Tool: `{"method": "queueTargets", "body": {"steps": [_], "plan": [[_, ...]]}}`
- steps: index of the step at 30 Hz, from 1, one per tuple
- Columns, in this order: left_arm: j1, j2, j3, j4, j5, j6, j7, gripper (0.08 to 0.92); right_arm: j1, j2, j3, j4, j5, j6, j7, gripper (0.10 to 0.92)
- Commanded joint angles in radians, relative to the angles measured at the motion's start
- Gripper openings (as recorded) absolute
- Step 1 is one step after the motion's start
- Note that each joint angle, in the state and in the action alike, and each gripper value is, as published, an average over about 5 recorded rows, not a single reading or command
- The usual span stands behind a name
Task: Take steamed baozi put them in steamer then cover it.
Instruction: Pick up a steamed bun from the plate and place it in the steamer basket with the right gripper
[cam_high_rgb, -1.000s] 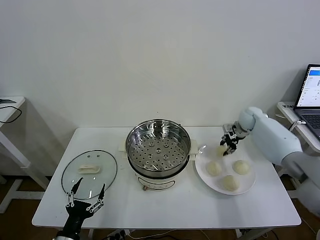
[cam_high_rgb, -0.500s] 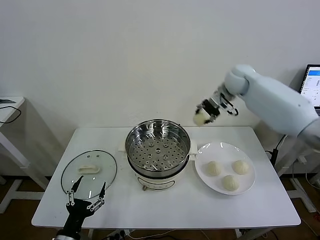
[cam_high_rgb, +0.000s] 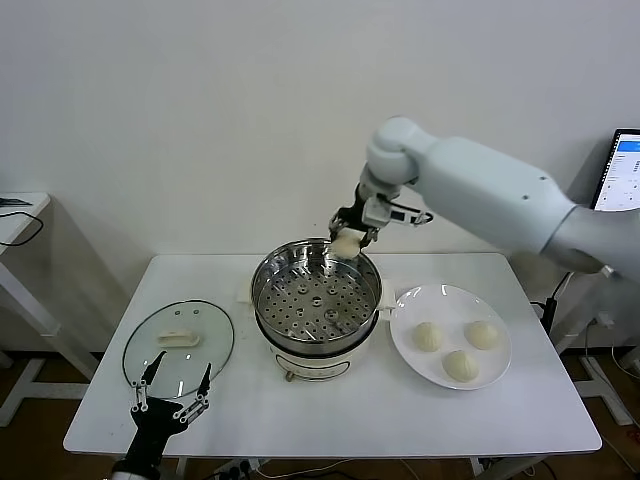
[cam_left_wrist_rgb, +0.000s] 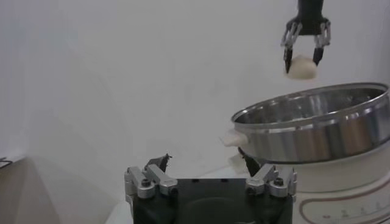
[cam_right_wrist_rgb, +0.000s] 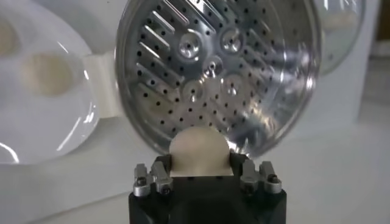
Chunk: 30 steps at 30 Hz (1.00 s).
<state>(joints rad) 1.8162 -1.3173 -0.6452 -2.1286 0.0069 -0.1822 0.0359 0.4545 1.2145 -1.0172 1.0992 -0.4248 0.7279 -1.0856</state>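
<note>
The right gripper (cam_high_rgb: 346, 240) hangs above the far rim of the steamer (cam_high_rgb: 316, 296), its fingers (cam_left_wrist_rgb: 287, 47) set on either side of one baozi (cam_high_rgb: 346, 244). In the right wrist view that bun (cam_right_wrist_rgb: 198, 151) sits between the fingers, which flank it closely; whether they press it or have just slackened cannot be told. Straight below the bun lies the steamer's perforated tray (cam_right_wrist_rgb: 213, 67), bare. The white arm (cam_high_rgb: 480, 195) runs from the gripper up and away to the robot's right.

Beyond the steamer on that same side, a white plate (cam_high_rgb: 450, 335) rests on the desk (cam_high_rgb: 330, 410) just beside the pot, carrying three more buns: one (cam_high_rgb: 428, 336) nearest the steamer, one (cam_high_rgb: 482, 334) farther out, one (cam_high_rgb: 461, 365) toward the near edge.

The left gripper (cam_high_rgb: 171, 392) waits well above the near edge of the desk, its fingers (cam_high_rgb: 143, 385) spread wide and holding nothing. Just ahead of them lies the cover (cam_high_rgb: 179, 348), flat on the desk with its white handle (cam_high_rgb: 179, 338) up, left of the steamer and apart from it.

A laptop (cam_high_rgb: 618, 172) stands at the far right.
</note>
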Motion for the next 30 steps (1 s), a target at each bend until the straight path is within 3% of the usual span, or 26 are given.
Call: {"method": "queueTargets", "body": {"steps": [1,21,27,30], "plan": [[-0.001,0.000,0.001,0.001,0.000,-0.001,-0.001,0.823,-0.089,0.128,0.014,-0.124,-0.161,0.100,0.064,0.646],[-0.007,0.001,-0.004,0.014,-0.003,-0.008,-0.002,0.823,-0.147,0.233,0.057,-0.323,-0.220,0.122,0.137,0.691],[-0.015,0.004,-0.007,0.011,-0.006,-0.005,-0.001,0.823,-0.107,0.175,0.064,-0.226,-0.153,0.090,0.085,0.779],[-0.016,0.005,-0.008,0.008,-0.007,-0.003,-0.001,0.823,-0.062,0.090,0.050,-0.122,0.006,0.012,0.012,0.816]]}}
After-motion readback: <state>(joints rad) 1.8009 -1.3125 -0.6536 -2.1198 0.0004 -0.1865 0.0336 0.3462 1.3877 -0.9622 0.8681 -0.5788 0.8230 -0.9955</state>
